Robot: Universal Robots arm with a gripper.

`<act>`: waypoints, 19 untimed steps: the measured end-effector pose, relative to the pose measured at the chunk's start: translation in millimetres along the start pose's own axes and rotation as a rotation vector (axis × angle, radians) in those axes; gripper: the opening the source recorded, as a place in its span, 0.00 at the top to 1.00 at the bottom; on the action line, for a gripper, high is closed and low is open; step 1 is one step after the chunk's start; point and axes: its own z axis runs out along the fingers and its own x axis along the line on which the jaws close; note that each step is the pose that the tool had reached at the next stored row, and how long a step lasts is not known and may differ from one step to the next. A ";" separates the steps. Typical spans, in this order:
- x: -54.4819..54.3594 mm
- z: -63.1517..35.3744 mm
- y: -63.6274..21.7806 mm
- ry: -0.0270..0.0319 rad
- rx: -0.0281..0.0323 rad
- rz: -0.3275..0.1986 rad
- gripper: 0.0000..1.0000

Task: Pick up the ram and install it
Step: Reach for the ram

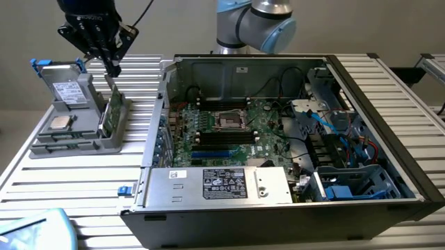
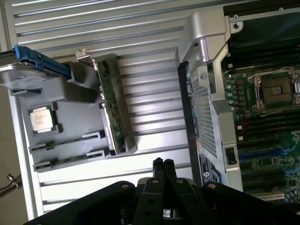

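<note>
Gripper high up, off to the side of the ram
Its fingers are pressed together, pinching nothing. The ram, a thin green board, stands on edge in the grey holder beside the open computer case; the power supply label is unreadable.

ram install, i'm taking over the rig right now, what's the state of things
gripper: jaws shut, holding nothing, hovering high up, off to the side of the ram.
ram: standing on edge in the grey holder, to the exterior view's left of the open computer case.
done: nothing yet; ram not gripped.
left: pick it up and seat it in a motherboard slot.
</note>
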 end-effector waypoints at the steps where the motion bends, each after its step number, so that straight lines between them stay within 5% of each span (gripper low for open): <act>1: 4.4 0.1 -0.9 0.0019 -0.0006 0.000 0.89; 15: 66.5 2.8 -13.3 0.0260 -0.0032 0.001 0.89; 19: 75.4 4.2 -15.9 0.0297 -0.0023 -0.009 0.89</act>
